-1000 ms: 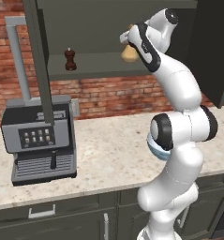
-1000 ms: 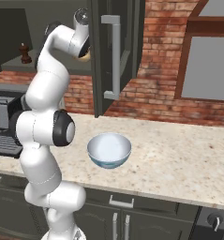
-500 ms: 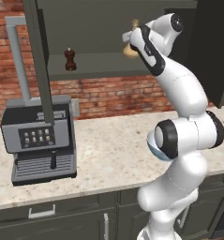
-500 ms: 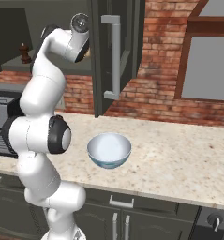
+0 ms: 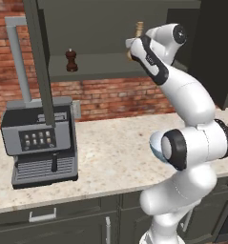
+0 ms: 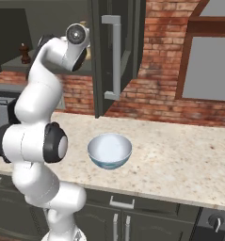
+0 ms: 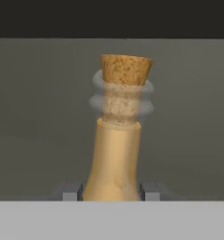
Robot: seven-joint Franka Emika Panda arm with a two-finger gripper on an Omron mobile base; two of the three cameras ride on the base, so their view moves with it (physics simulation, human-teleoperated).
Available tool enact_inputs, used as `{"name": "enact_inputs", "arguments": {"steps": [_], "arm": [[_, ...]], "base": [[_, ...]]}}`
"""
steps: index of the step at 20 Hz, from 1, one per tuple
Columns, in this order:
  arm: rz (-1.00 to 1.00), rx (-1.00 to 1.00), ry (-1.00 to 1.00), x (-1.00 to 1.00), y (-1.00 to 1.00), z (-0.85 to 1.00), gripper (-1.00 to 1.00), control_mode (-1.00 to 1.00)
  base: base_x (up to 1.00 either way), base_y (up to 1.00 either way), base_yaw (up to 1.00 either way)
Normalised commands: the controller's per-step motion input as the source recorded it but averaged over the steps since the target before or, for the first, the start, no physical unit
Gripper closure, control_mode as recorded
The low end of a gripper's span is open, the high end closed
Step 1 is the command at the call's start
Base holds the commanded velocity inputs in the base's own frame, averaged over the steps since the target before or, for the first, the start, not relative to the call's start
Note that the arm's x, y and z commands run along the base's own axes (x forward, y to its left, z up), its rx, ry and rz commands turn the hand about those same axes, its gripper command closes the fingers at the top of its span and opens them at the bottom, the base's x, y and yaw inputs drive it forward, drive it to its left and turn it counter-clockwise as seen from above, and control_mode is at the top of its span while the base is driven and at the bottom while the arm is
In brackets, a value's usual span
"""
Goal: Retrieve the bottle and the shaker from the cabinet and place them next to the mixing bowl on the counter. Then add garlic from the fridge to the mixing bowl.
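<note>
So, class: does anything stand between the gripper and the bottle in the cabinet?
Nothing visible does. In the hand view the bottle stands upright between the fingertips of the gripper, one at each side of its neck; actual contact cannot be confirmed.

We are seeing bare shelf well left of the claw (image 7: 112, 196) up to the shaker (image 5: 71, 60), while the bottle (image 7: 115, 154) is filling its jaws and the open cabinet door (image 6: 115, 52) is crowding its right.
</note>
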Motion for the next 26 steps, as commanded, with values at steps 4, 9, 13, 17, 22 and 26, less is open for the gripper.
{"name": "enact_inputs", "arguments": {"steps": [4,9,13,17,22,26], "arm": [[-0.14,-0.04,0.0,-0.81,0.0,0.0,1.0,-1.0],[-0.18,0.02,0.0,-0.97,0.02,0.0,1.0,-1.0],[-0.2,0.0,0.01,-0.96,0.17,0.0,1.0,-1.0],[-0.17,0.0,0.12,-0.95,0.18,0.0,1.0,-1.0],[-0.16,0.01,0.1,-0.98,0.11,0.0,1.0,-1.0],[-0.13,0.0,0.03,-0.93,0.14,-0.08,1.0,-1.0]], "base": [[0.0,0.0,0.0],[0.0,0.0,0.0],[0.0,0.0,0.0],[0.0,0.0,0.0],[0.0,0.0,0.0],[0.0,0.0,0.0]]}}
